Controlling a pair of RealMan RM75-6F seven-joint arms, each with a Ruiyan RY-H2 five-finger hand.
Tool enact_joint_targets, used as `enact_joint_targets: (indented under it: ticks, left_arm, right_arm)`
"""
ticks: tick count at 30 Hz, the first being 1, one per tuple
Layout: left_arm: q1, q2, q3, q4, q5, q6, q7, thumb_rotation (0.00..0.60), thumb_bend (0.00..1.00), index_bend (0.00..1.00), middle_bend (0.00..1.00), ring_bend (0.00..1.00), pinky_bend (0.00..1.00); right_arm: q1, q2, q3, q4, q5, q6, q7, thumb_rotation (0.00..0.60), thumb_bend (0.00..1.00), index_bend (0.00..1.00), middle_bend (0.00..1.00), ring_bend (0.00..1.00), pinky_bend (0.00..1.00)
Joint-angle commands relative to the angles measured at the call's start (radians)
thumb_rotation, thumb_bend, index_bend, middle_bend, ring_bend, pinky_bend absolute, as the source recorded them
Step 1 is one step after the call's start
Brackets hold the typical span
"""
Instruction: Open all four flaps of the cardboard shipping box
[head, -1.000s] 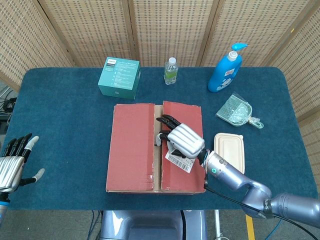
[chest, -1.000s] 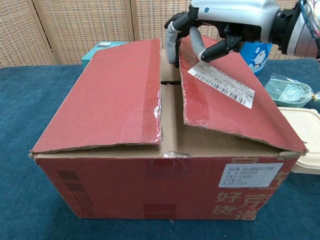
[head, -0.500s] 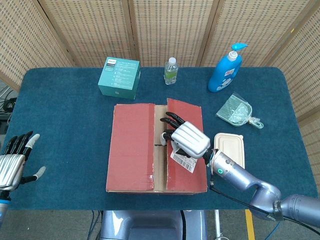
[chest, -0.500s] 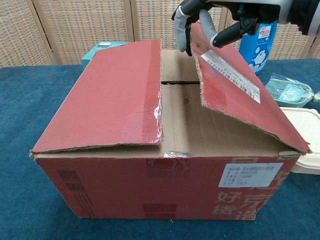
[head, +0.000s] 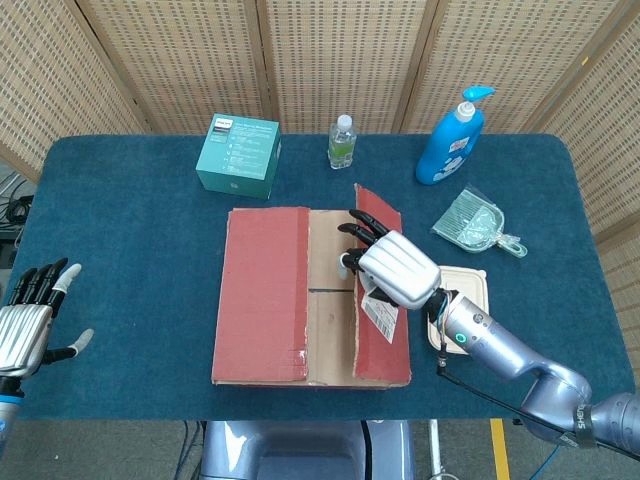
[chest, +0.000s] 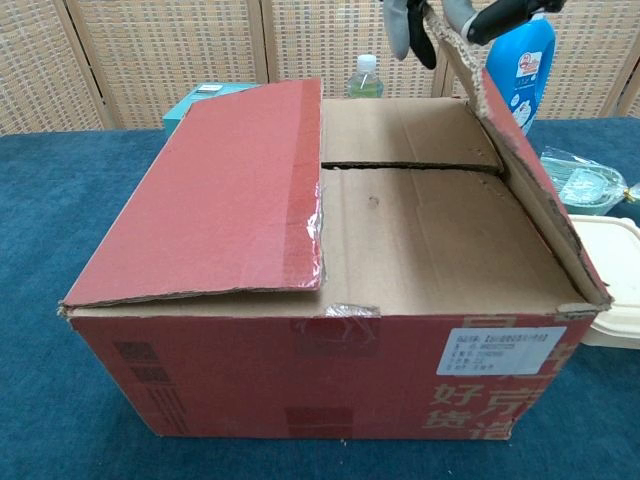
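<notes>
Since the earlier frames, right flap (head: 378, 290) swings from nearly flat to steeply raised, near upright; right hand (head: 392, 262) rises with it and shifts right.

Left hand (head: 28, 318) hovers off the table's left edge (head: 25, 250), fingers spread, holding nothing, well apart from the box (chest: 330, 385). Box sits mid-table, slightly near of centre.

Left flap (head: 265, 292) lies closed, tilted slightly up toward the seam, tape remnants on its inner edge. Between the outer flaps, two inner flaps (chest: 410, 190) lie flat, meeting at a cross seam. Right flap is pinched at its far inner corner: fingers on the underside, thumb on the labelled outer face. In the chest view only the fingertips (chest: 402, 25) show at the top edge.

Progress, by my judgement: one flap of four partly open, not yet folded past vertical. Left flap and both inner flaps remain.

Room: lunch container (head: 462, 300) lies just beside the box's right wall, under the flap's likely landing path; flap may rest on it. Dustpan (head: 472, 222) and blue bottle (head: 452, 140) sit farther right and far. Teal carton (head: 239, 153) and small bottle (head: 342, 141) stand beyond the far wall, near it. Left side of the box has open cloth.
</notes>
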Motion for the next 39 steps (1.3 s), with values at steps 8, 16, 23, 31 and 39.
enact_joint_targets:
  ticks: [8, 16, 23, 31, 39]
  left_arm:
    - [0.007, -0.001, 0.007, -0.005, 0.012, 0.013, 0.007, 0.514, 0.30, 0.02, 0.00, 0.00, 0.00]
    - [0.004, -0.002, 0.006, -0.017, 0.017, 0.016, 0.023, 0.515, 0.30, 0.02, 0.00, 0.00, 0.00]
    - [0.003, 0.001, 0.005, -0.025, 0.017, 0.017, 0.032, 0.515, 0.30, 0.02, 0.00, 0.00, 0.00]
    - [0.001, 0.003, 0.003, -0.033, 0.018, 0.019, 0.039, 0.515, 0.30, 0.02, 0.00, 0.00, 0.00]
    - [-0.004, 0.009, 0.003, -0.034, 0.037, 0.022, 0.044, 0.515, 0.30, 0.03, 0.00, 0.00, 0.00]
  right_arm:
    - [-0.013, 0.098, 0.018, -0.018, 0.012, -0.001, 0.016, 0.600, 1.00, 0.49, 0.58, 0.16, 0.03]
    - [-0.030, 0.181, 0.028, -0.026, 0.012, 0.003, 0.017, 0.600, 1.00, 0.49, 0.58, 0.17, 0.03]
    - [-0.047, 0.221, 0.024, -0.023, 0.011, 0.005, 0.014, 0.600, 1.00, 0.49, 0.58, 0.17, 0.03]
    - [-0.075, 0.264, 0.019, -0.008, 0.009, 0.021, 0.014, 0.600, 1.00, 0.49, 0.57, 0.17, 0.03]
    - [-0.117, 0.273, -0.006, 0.027, 0.000, 0.041, 0.028, 0.600, 1.00, 0.49, 0.57, 0.17, 0.03]
